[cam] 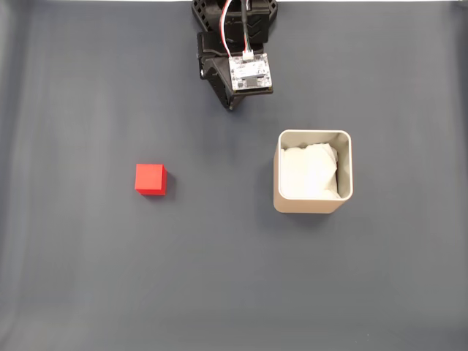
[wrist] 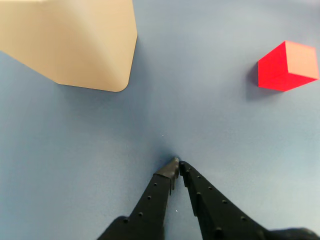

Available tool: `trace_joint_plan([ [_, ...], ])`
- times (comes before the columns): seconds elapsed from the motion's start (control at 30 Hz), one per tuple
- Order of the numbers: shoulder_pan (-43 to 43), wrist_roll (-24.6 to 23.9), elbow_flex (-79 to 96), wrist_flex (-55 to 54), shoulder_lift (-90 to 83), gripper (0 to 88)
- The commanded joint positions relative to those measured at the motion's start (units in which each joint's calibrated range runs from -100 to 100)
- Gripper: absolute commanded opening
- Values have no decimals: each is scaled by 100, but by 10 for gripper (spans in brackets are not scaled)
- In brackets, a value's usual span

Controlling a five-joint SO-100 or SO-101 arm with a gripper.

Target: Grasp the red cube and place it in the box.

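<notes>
wrist view: the tool [wrist: 176, 164] enters from the bottom edge, its two black fingers [wrist: 150, 200] drawn together at the tips with nothing between them, over bare blue-grey table [wrist: 100, 150]. the cube [wrist: 286, 66] rests on the table ahead and to the right of the tool, well apart. the box [wrist: 75, 40] stands ahead and to the left. fixed view: the arm [cam: 235, 51] sits at the top edge; cube [cam: 151, 179] lies below-left of it, box [cam: 313, 172], lined with white paper [cam: 308, 172], below-right.

Fixed view looks straight down; wrist view close, both sharing the mat [cam: 219, 278].
</notes>
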Motion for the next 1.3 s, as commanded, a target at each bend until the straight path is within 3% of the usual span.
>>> trace_joint_plan([
  [0.0,64,44,36,55,-95,9],
  [0.8,14,112,36,71,-95,4],
  [1.27,14,-298,36,-2074,-95,3],
])
